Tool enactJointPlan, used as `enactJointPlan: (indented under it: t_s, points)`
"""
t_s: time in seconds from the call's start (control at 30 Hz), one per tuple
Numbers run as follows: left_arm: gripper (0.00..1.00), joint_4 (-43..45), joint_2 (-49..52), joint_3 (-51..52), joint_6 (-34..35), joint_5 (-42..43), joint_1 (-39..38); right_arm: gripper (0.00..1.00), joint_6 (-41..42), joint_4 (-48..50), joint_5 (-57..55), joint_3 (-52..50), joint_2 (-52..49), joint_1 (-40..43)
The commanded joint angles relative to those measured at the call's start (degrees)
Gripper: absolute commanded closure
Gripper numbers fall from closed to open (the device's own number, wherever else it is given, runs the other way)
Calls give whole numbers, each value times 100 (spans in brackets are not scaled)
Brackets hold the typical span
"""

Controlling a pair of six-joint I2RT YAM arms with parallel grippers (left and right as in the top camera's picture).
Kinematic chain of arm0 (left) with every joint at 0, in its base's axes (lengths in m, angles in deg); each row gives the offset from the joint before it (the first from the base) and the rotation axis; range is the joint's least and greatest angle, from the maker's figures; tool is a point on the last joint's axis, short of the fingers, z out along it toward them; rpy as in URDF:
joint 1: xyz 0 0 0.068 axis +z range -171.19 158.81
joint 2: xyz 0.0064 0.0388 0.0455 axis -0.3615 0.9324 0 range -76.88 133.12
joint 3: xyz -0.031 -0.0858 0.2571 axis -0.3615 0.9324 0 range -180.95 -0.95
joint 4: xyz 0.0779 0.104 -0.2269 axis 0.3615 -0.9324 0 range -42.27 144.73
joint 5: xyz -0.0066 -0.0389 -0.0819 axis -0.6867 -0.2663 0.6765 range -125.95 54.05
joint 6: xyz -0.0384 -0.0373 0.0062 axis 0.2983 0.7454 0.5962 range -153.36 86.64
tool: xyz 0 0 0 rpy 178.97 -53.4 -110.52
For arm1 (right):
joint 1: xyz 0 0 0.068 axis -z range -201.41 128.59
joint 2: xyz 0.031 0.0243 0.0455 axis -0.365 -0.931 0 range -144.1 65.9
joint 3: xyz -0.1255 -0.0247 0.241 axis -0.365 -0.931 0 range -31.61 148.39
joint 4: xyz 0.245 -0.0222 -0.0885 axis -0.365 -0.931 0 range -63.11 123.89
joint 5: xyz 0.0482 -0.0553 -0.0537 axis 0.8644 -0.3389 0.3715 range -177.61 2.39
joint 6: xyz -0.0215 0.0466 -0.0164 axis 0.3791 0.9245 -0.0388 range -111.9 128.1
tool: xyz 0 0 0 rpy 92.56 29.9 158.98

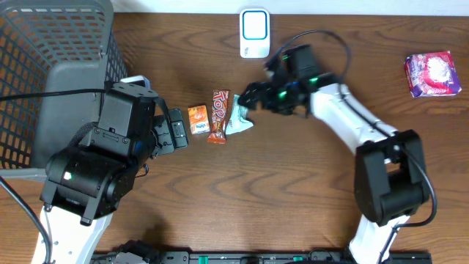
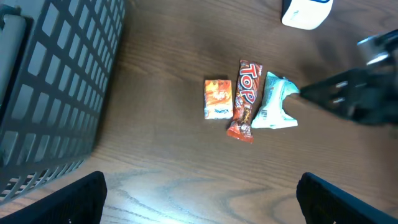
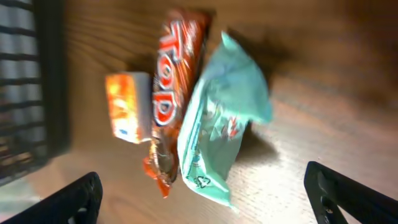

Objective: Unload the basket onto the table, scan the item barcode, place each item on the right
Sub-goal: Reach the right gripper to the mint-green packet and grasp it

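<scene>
Table [image 1: 293, 191]: dark wood-grain surface, shown from overhead.
Teal packet [image 1: 238, 119]: crinkled pale-green wrapper lying flat near the table's centre. It is the rightmost of three snacks in a row, with its long axis running roughly 12 to 6 o'clock.
Top bar [image 1: 219, 116]: orange-red wrapper touching the teal packet on its 9 o'clock side.
Orange packet [image 1: 198, 119]: small and squarish, just beside the Top bar at its 9 o'clock.
Scanner [image 1: 254, 33]: white unit with a blue-edged face at the table's far edge. It sits between 12 and 1 o'clock of the row, well apart from it.
Right gripper [image 1: 253, 97]: jaws spread wide with nothing held. It hangs at 1 o'clock of the teal packet, tips pointing toward it.
Right fingers [image 3: 348, 196]: in the right wrist view the two black tips sit at 7 and 5 o'clock of the teal packet. The packet lies ahead in line with the gap, clear of both tips.
Contact: the left wrist view shows one dark right fingertip just beside the packet's upper-right corner. Whether it touches cannot be told.
Left gripper [image 1: 176, 130]: jaws spread wide and empty, at 9 o'clock of the orange packet, near but apart.
Left fingers [image 2: 68, 199]: black tips at the lower corners of the left wrist view, with the snack row toward 12 o'clock.
Basket [image 1: 44, 66]: grey mesh, at 10 o'clock of the row.
Pink packet [image 1: 433, 74]: near the table's right edge, at 2 o'clock of the row and well apart from it.
</scene>
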Motion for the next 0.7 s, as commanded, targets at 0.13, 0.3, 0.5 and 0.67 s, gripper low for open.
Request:
enactJointPlan:
  t_s: [0.13,0.3,0.5,0.67]
  points:
    - [2,-15,-11,-20,11,-31,13,6,702,-103,-1775,4,37,-767]
    - [2,-15,-11,-20,11,-31,13,18,981,52,-1869,4,-162,-815]
    - [2,-17,-11,-20,11,-31,13,29,1226,398,-1434,4,-450,-815]
    - [2,-15,-11,-20,11,-31,13,44,1220,509,-1314,4,-664,-822]
